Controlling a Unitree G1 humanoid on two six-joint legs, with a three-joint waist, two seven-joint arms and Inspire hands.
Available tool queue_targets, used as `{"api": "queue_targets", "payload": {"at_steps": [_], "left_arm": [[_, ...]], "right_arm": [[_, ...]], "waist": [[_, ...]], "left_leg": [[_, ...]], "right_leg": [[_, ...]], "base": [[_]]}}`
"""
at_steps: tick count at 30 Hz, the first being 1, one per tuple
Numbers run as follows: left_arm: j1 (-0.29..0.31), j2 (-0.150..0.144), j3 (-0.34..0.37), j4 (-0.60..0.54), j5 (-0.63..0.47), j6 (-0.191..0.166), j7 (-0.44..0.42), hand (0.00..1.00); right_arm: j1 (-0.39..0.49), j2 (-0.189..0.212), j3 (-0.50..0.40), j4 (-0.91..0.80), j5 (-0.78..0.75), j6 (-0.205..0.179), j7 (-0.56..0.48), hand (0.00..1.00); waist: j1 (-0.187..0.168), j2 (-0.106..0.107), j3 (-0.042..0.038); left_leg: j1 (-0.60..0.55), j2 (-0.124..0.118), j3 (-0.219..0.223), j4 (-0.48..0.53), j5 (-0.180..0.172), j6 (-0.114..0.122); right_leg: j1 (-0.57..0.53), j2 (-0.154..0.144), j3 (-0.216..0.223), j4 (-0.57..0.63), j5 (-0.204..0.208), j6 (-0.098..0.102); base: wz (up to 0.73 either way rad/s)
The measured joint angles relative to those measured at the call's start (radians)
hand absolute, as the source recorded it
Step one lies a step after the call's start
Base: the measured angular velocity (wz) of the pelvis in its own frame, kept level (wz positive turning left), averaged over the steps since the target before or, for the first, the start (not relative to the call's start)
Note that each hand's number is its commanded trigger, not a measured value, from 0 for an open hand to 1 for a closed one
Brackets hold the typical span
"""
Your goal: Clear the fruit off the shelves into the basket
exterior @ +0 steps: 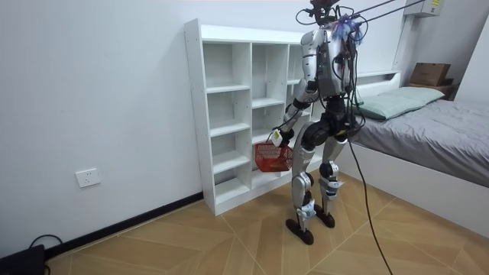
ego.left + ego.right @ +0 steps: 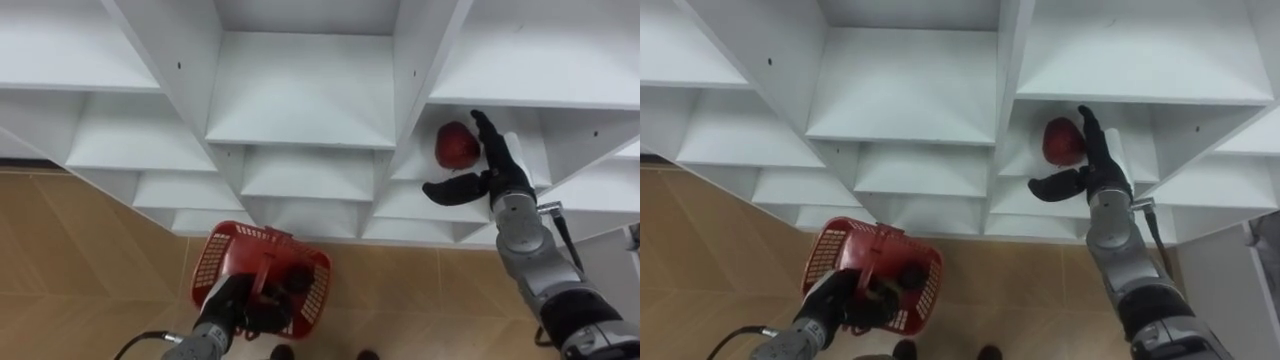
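The round dark-red apple [image 2: 457, 146] sits in the white closet [image 2: 300, 100] just left of the right hand [image 2: 500, 175] — fingers straight, thumb spread under it — while the left hand [image 2: 235, 305] grips the handle of the red plastic basket [image 2: 215, 255]

red apple [image 2: 457, 146], red basket [image 2: 213, 262], white closet [image 2: 300, 95]

White wall [image 1: 92, 76], parquet floor [image 1: 229, 244], grey bed [image 1: 447, 126]
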Motion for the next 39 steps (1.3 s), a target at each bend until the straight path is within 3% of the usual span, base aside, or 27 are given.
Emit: {"api": "queue_targets", "payload": {"at_steps": [25, 33, 39], "left_arm": [[-0.018, -0.012, -0.022, 0.000, -0.003, 0.002, 0.022, 1.00], [-0.023, -0.026, -0.022, 0.000, -0.003, 0.002, 0.034, 1.00], [-0.027, -0.026, -0.022, 0.000, -0.002, 0.002, 0.035, 1.00]], "right_arm": [[-0.018, 0.003, -0.003, -0.002, -0.028, -0.005, -0.050, 0.00], [-0.028, 0.008, -0.003, -0.004, -0.028, -0.009, -0.052, 0.00], [-0.028, 0.010, -0.002, -0.005, -0.048, -0.018, -0.056, 0.00]], "waist": [[-0.008, 0.000, 0.0003], [-0.024, -0.015, 0.0090], [-0.030, -0.016, 0.0085]], "left_leg": [[-0.031, -0.003, 0.001, -0.004, 0.006, 0.005], [-0.043, -0.016, 0.001, -0.003, 0.011, 0.009], [-0.053, -0.015, 0.001, -0.001, 0.012, 0.010]], "right_leg": [[-0.035, -0.007, 0.001, 0.008, 0.002, 0.003], [-0.053, -0.016, 0.002, 0.020, 0.002, 0.004], [-0.061, -0.017, 0.001, 0.020, 0.003, 0.006]], "base": [[0.00], [0.00], [0.00]]}}
